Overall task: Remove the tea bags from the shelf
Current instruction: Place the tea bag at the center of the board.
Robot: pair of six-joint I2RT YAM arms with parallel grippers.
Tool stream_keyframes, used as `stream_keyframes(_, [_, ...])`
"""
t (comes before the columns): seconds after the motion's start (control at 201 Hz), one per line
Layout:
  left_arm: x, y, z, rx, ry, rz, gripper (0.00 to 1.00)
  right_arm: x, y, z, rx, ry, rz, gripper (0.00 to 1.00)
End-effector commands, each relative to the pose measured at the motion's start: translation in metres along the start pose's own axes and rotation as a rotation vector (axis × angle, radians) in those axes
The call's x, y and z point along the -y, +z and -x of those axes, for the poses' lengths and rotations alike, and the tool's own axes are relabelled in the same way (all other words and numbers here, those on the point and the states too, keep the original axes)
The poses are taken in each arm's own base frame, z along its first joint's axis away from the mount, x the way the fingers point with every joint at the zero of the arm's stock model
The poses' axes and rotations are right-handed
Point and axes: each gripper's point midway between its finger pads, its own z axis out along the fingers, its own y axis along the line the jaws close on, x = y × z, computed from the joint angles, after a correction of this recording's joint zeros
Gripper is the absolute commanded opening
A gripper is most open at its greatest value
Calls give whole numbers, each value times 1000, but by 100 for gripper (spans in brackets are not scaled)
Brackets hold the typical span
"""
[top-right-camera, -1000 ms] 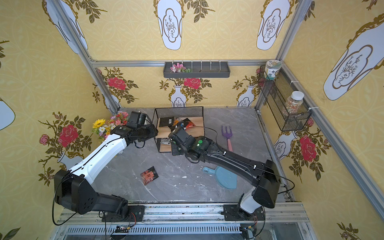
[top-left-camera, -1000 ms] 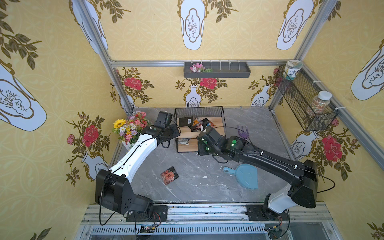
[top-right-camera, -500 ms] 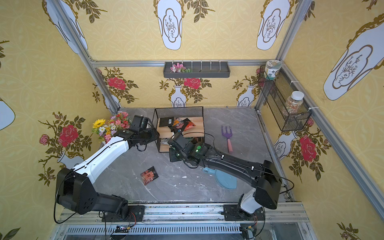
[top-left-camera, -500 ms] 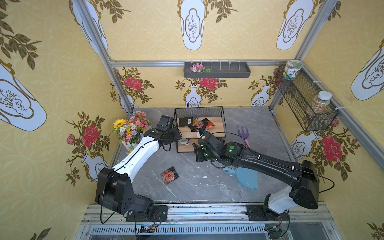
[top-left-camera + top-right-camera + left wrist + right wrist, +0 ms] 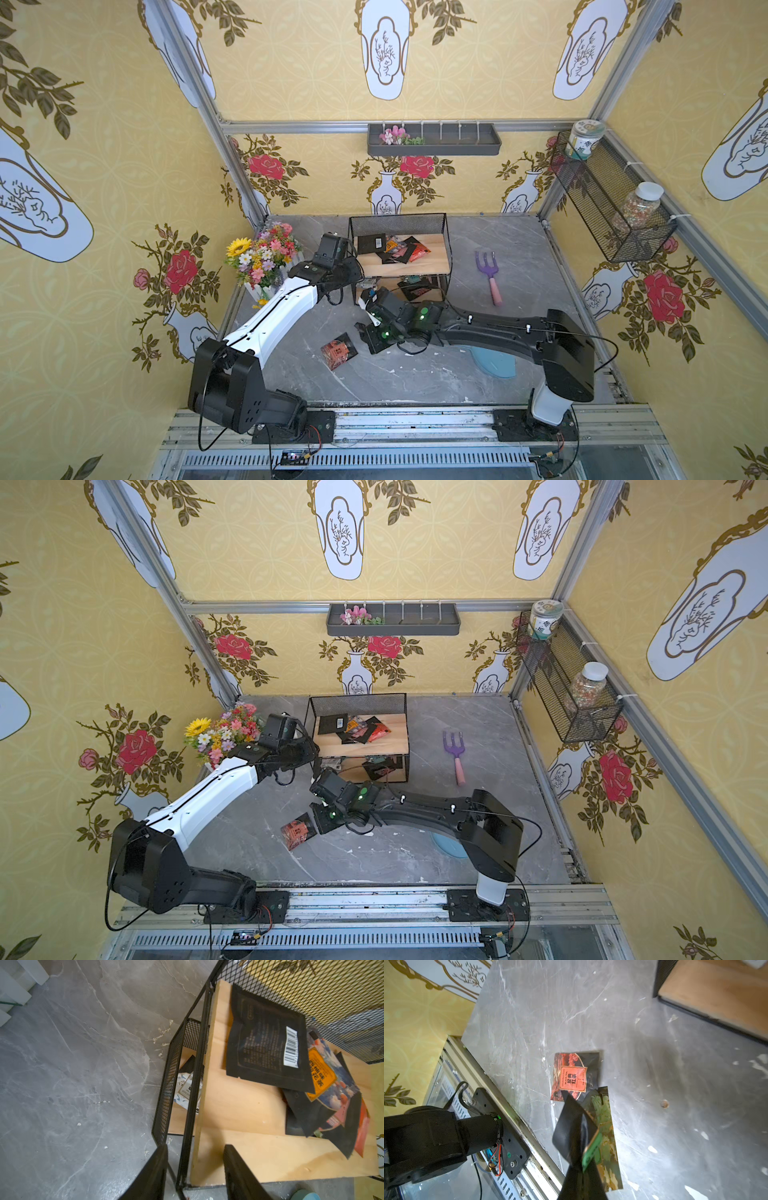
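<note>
1. My right claw (image 5: 576, 1124) is clenched on a green bag (image 5: 607, 1126), out over the counter (image 5: 675, 1105) in front of the shelf. I cannot tell whether the bag touches the counter.
2. Just beside that claw, a red bag (image 5: 572, 1076) lies flat on the counter, well apart from the shelf.
3. Farther on, my left claw (image 5: 195, 1169) is released at the left front corner of the shelf (image 5: 239, 1105). Its fingers stand apart with a black frame post (image 5: 187, 1147) between them, and it holds nothing.
4. On the lower board, a whitish bag (image 5: 187, 1088) lies by the left mesh side. In a top view, dark bags (image 5: 415, 289) lie farther right on that board.
5. On the top board, a black barcode bag (image 5: 264, 1049) lies near the mesh back. It overlaps an orange bag (image 5: 321, 1076) in a loose pile of dark and red ones.
</note>
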Motion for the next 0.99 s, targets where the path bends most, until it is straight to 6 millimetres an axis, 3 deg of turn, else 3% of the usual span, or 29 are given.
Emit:
stream_keyframes(0.0, [-11,3,-12,-48,7,49,48,-12,20,-1,-10,-59,38,0])
stream_keyframes(0.284, [-10,2,-14,-56,12,47,47,-20,65,-9,-65,-162,-9,0])
stream_keyframes(0.423, [-11,1,-14,-56,12,49,47,-12,74,-12,-60,-191,-84,29])
stream_keyframes(0.543, [-9,0,-14,-56,13,43,47,3,78,-12,-52,-197,-155,32])
stream_keyframes(0.677, [-8,-1,-13,-57,9,38,47,4,82,-10,-53,-216,-167,40])
stream_keyframes(0.841, [-7,-2,-13,-57,9,36,47,0,69,-5,-25,-218,-161,45])
stream_keyframes(0.986, [-6,-2,-12,-56,10,36,47,-2,26,6,69,-203,-161,51])
